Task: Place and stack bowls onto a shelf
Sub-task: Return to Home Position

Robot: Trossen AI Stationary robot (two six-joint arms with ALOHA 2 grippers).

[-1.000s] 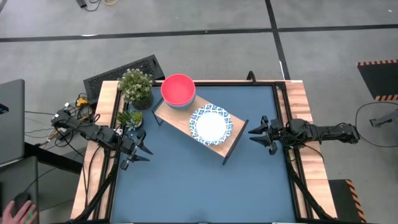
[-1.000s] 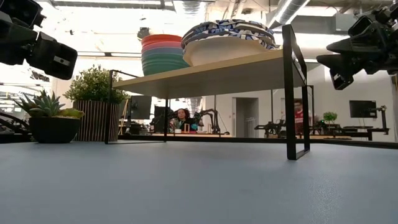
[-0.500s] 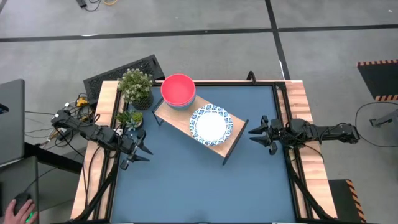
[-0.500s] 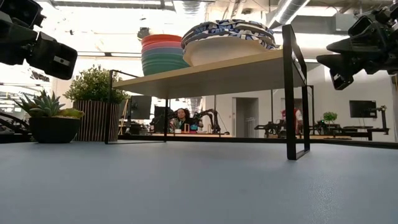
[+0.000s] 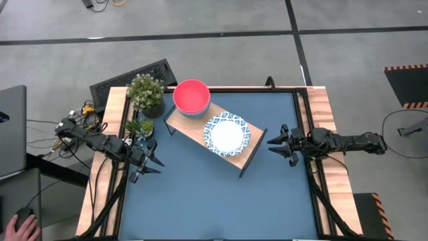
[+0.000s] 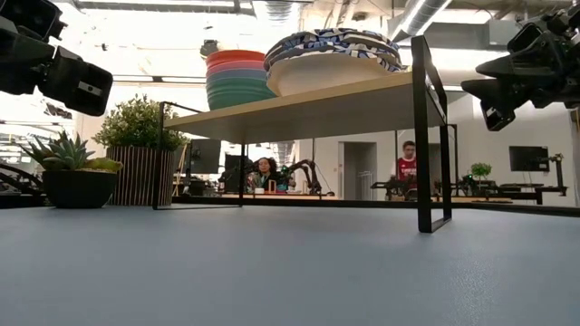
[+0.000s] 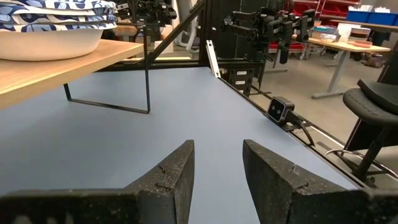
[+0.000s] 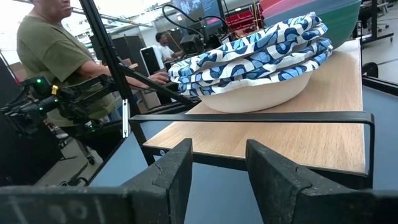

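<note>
From above, green bowl (image 6: 237, 92) hidden under pink bowl (image 5: 191, 96), person's hand (image 5: 20, 229) cropped

**Left arm** (image 5: 100, 142) and **right arm** (image 5: 348, 142): slender jointed links, black throughout; the left arm shows small pale fittings at the joint nearest its base. Each arm ends in a two-finger gripper. From above, the left gripper (image 5: 155, 166) and the right gripper (image 5: 271, 146) appear as clusters of dark pointed prongs. Close up, the left fingers (image 7: 177, 177) and the right fingers (image 8: 174, 171) are matte black wedges with a grainy, speckled surface. They are broad at the root, narrow to blunt tips, and carry a small notch on the edge. From table height, the left arm's housing (image 6: 59, 72) is a boxy black block bearing a small white rectangular label
</note>
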